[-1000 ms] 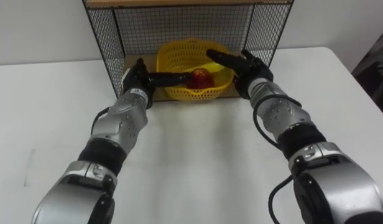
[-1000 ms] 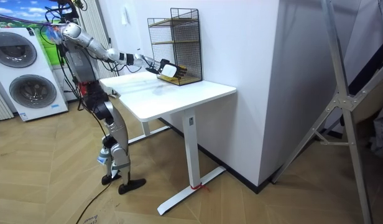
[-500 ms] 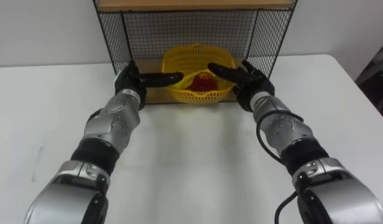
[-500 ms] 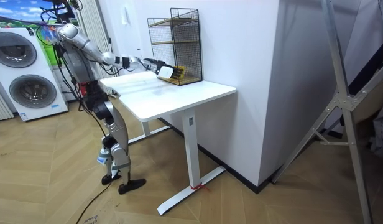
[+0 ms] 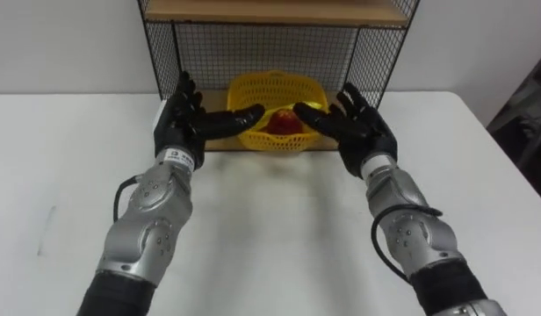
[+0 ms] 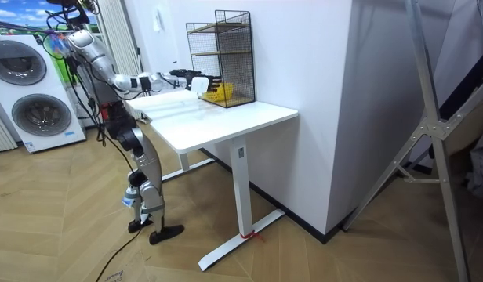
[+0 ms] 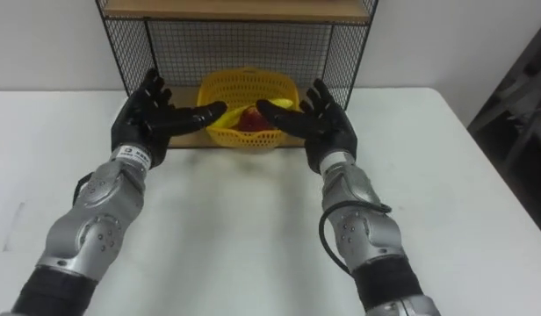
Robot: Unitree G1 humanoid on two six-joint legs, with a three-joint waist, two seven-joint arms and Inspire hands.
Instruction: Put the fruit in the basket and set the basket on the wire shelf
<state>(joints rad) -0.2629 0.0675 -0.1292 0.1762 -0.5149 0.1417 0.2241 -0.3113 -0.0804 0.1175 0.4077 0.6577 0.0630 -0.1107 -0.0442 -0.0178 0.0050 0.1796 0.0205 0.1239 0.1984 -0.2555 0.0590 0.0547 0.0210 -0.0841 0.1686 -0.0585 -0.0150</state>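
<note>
Stands at the near edge of the desk (image 5: 270,237), both arms reaching toward the wire shelf (image 5: 253,44) set at the far edge against the wall. Holds the left hand (image 5: 184,118) and the right hand (image 5: 358,130) raised just in front of the shelf's open side, fingers straight and spread apart, thumbs pointing inward across the front of the yellow basket (image 5: 253,92); cannot tell whether either thumb touches its rim. Has the basket seated on the shelf's bottom board, between the two hands, with a red fruit (image 5: 284,121) inside it.
</note>
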